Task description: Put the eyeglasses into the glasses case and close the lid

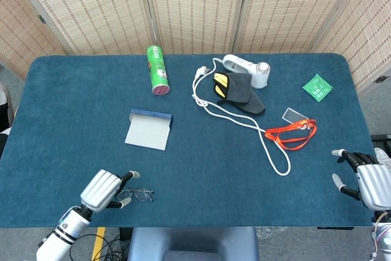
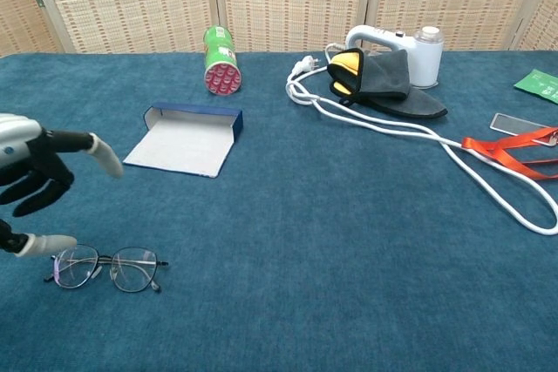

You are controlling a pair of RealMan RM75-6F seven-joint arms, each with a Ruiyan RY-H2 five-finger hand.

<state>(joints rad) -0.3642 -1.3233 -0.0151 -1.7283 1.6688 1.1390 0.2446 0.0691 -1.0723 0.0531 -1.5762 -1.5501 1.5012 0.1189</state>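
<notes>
The thin-framed eyeglasses (image 2: 106,268) (image 1: 140,195) lie folded near the front edge of the table, lenses flat on the cloth. My left hand (image 1: 105,189) (image 2: 37,180) hovers just to their left with its fingers spread, holding nothing. The glasses case (image 1: 148,129) (image 2: 186,139) lies open behind them, a blue tray with its pale lid flat on the table. My right hand (image 1: 366,181) waits at the table's front right corner, fingers apart and empty; the chest view does not show it.
A green can (image 1: 157,70) lies at the back. A white device (image 1: 247,69) with a long white cable (image 1: 269,148), a dark pouch (image 1: 241,91), an orange lanyard (image 1: 292,133), a card (image 1: 295,115) and a green packet (image 1: 317,86) fill the right half of the blue table (image 1: 79,108).
</notes>
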